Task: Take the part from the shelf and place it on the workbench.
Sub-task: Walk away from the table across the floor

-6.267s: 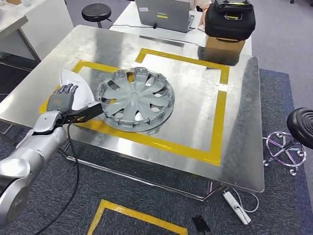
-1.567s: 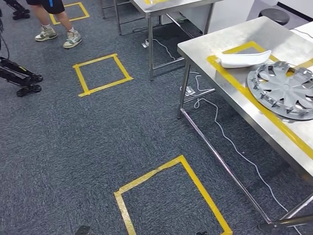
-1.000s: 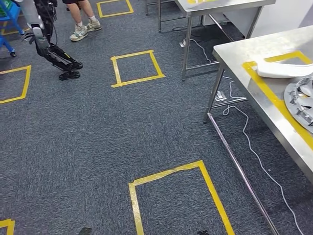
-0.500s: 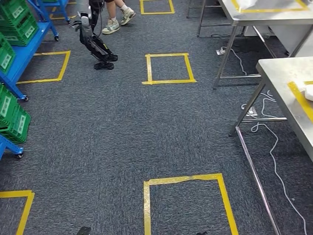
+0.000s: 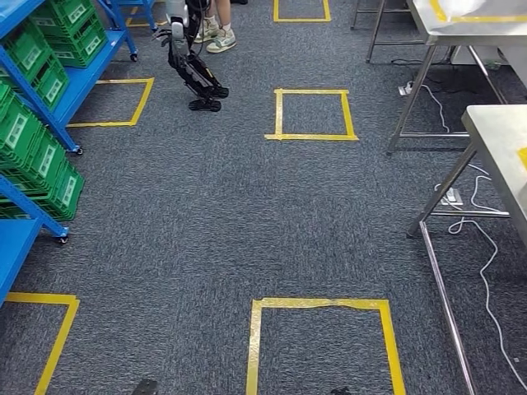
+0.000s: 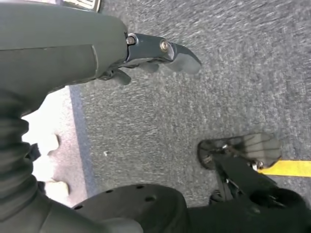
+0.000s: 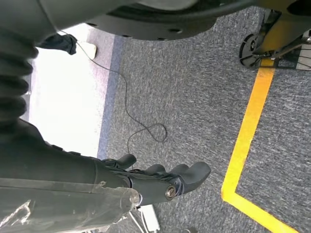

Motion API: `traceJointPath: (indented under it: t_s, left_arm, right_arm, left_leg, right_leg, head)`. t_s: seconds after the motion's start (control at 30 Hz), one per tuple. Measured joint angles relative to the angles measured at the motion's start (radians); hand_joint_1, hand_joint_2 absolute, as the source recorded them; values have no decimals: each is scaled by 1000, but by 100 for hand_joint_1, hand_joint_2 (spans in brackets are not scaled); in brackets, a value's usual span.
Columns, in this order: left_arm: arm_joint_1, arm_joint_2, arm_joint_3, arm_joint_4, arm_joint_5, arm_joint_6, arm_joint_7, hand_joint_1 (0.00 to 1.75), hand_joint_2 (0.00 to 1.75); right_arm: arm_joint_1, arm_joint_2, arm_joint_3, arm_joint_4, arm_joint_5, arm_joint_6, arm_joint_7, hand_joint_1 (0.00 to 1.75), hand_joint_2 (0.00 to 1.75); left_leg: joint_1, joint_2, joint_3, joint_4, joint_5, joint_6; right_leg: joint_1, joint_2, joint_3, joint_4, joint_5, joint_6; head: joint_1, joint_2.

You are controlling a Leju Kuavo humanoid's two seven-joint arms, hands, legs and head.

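Note:
A blue shelf (image 5: pixel 48 113) stands at the left of the head view, with green crates (image 5: pixel 39 160) on its tilted levels. What lies in the crates cannot be made out. One corner of the steel workbench (image 5: pixel 500 136) reaches in at the right edge. My left hand (image 6: pixel 154 51) hangs over the grey carpet, fingers stretched out and holding nothing. My right hand (image 7: pixel 161 180) hangs the same way, fingers apart and holding nothing, near a yellow tape line (image 7: pixel 246 136).
Yellow tape squares (image 5: pixel 317 304) mark the carpet, one straight ahead and another (image 5: pixel 310 136) farther off. Another robot (image 5: pixel 186 62) and a person's feet (image 5: pixel 217 37) are at the far end. A second steel table (image 5: pixel 435 29) stands at the back right. Cables (image 5: pixel 487 255) trail under the workbench.
The camera has swung left: the workbench with the wheel cover and white part slid out to the right, and the blue shelf with green crates came in at the left.

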Motion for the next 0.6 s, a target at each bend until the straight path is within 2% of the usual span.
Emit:
traceJointPath:
  t_s: [0.07,0.13,0.2,0.23,0.37,0.47,0.6]
  left_arm:
    - [-1,0,0,0,-1,-1,0,0,175]
    - [-1,-1,0,0,-2,-1,0,0,175]
    - [1,-1,0,0,-3,-1,1,0,175]
    - [2,-1,0,0,-4,-2,2,0,175]
    - [3,-1,0,0,-8,-11,8,0,175]
    - [3,-2,0,0,-10,-12,9,0,175]
    - [3,-3,0,0,-11,-13,8,0,175]
  right_arm:
    - [-2,0,0,0,0,0,2,0,175]
    - [-5,0,0,0,-2,0,6,0,175]
    - [-8,0,0,0,-2,0,13,0,175]
    - [-10,0,0,0,-2,0,15,0,175]
    - [-20,0,1,0,-3,-2,18,0,175]
    - [-25,0,1,0,-3,-3,17,0,175]
    - [-31,0,1,0,-3,-5,16,0,175]
  left_leg:
    - [-1,3,59,-110,28,6]
    - [-2,3,70,-139,27,10]
    - [-2,3,69,-138,27,11]
    - [-4,3,68,-135,26,14]
    - [-7,3,62,-121,20,24]
    - [-8,3,51,-104,15,29]
    - [-7,3,28,-77,8,30]
  right_leg:
    - [4,-2,-3,2,-1,7]
    - [10,-2,-8,4,-1,6]
    - [10,-2,-12,3,0,-4]
    - [9,-2,-13,3,0,-4]
    - [4,-3,-15,6,-1,17]
    - [4,-3,-21,19,-4,24]
    - [4,-3,-42,48,-11,28]
  head:
    - [1,0]
    - [3,0]
    - [3,0]
    - [3,0]
    - [3,0]
    - [3,0]
    - [2,0]
